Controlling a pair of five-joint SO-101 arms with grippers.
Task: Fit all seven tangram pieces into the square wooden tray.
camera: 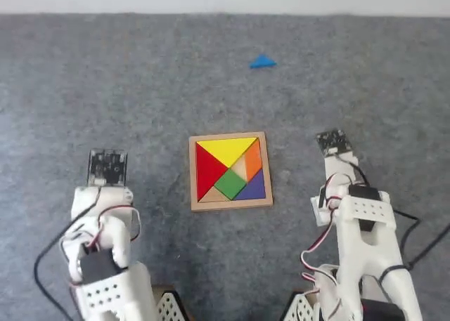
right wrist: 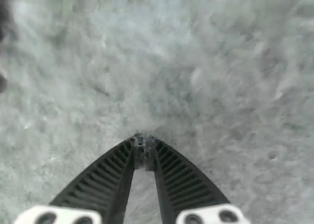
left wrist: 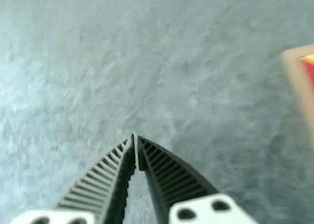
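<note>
The square wooden tray lies mid-table, holding a yellow triangle, a red triangle, a green square, an orange piece and a purple piece. Bare wood shows in two small gaps. A blue triangle lies alone far behind the tray. My left gripper is shut and empty over carpet left of the tray, whose corner shows in the left wrist view. My right gripper is shut and empty over carpet right of the tray.
Grey carpet covers the table. The left arm stands at the front left and the right arm at the front right, with cables hanging from both. A pale wall edge runs along the back.
</note>
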